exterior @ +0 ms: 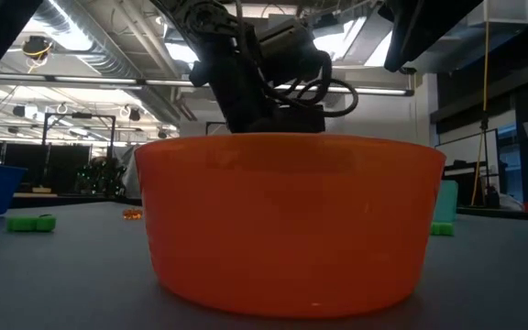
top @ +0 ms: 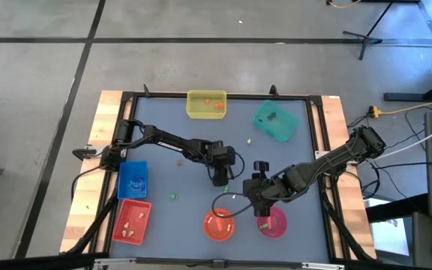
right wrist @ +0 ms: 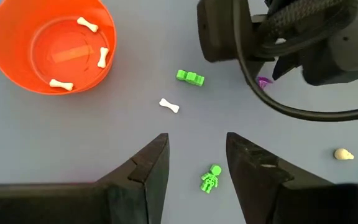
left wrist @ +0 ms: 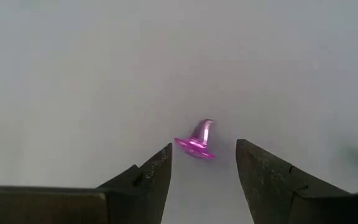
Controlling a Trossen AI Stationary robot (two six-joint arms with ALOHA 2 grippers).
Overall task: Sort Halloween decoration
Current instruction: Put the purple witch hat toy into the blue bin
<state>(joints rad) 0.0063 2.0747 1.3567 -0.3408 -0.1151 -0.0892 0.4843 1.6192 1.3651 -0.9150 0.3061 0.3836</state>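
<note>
A glossy purple plastic witch-hat trinket (left wrist: pixel 196 140) lies on the smooth grey table (left wrist: pixel 73 74). The left hand (left wrist: pixel 204 163) hovers open around it, holding nothing. The right hand (right wrist: pixel 196 160) is open and empty above a green plastic skeleton (right wrist: pixel 210 178).

The tiny purple hat-shaped trinket (left wrist: pixel 196 140) looks like glossy plastic. The round orange plastic bowl (right wrist: pixel 17 68) is smooth and shiny, the grey table top (left wrist: pixel 104 74) matt.

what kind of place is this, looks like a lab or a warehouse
Probably a robotics lab in an industrial hall: bare concrete floor around the wood-edged grey table, exposed ceiling ducts and strip lights, and a yellow cable trailing to equipment beside it.
</note>
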